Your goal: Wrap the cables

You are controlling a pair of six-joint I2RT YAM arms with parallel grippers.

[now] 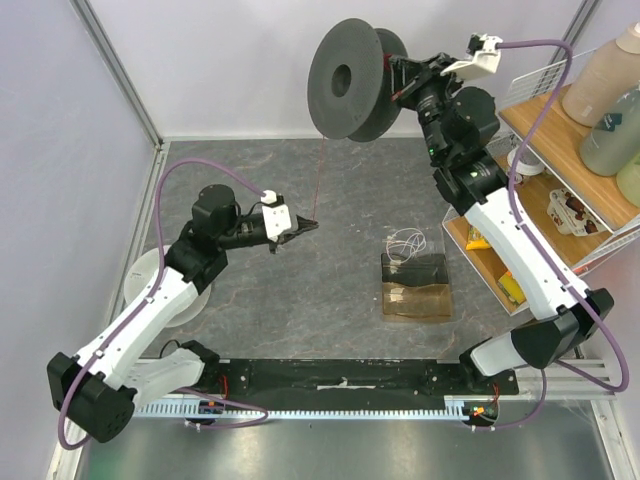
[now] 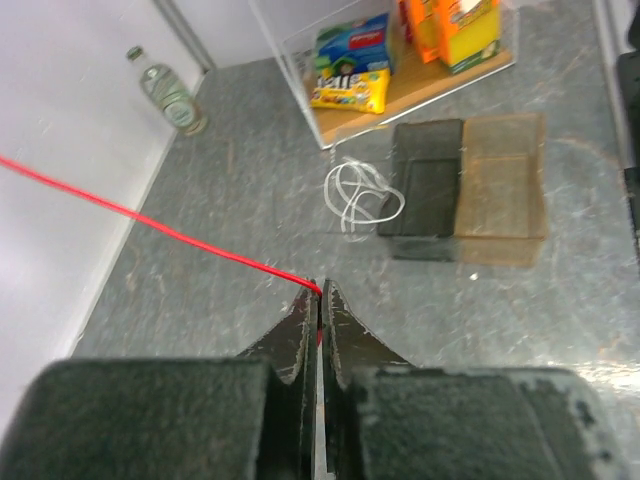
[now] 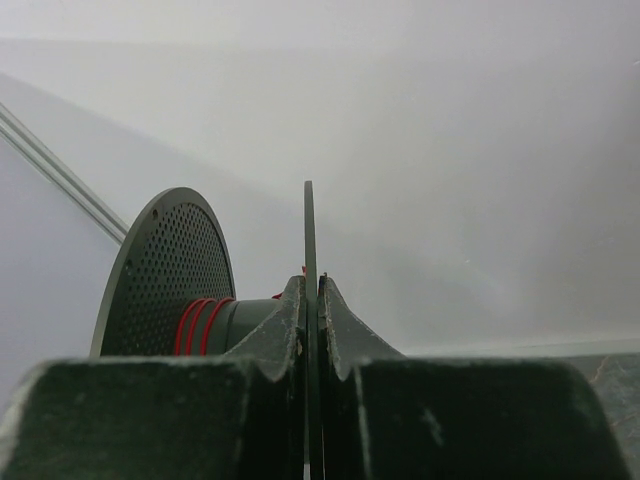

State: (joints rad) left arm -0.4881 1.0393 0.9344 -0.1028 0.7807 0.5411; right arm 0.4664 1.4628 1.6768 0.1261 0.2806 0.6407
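Red wire (image 1: 318,180) is stretching straight between the left gripper (image 2: 320,287) and a raised black spool (image 1: 345,80).
The left gripper is pinching the wire's end with jaws fully closed, left of centre over the table (image 1: 250,300). The wire is rising far-right to the spool's core, where a few turns are sitting. The right gripper (image 3: 310,282) is clamping one spool flange, jaws nearly shut, at the far side.
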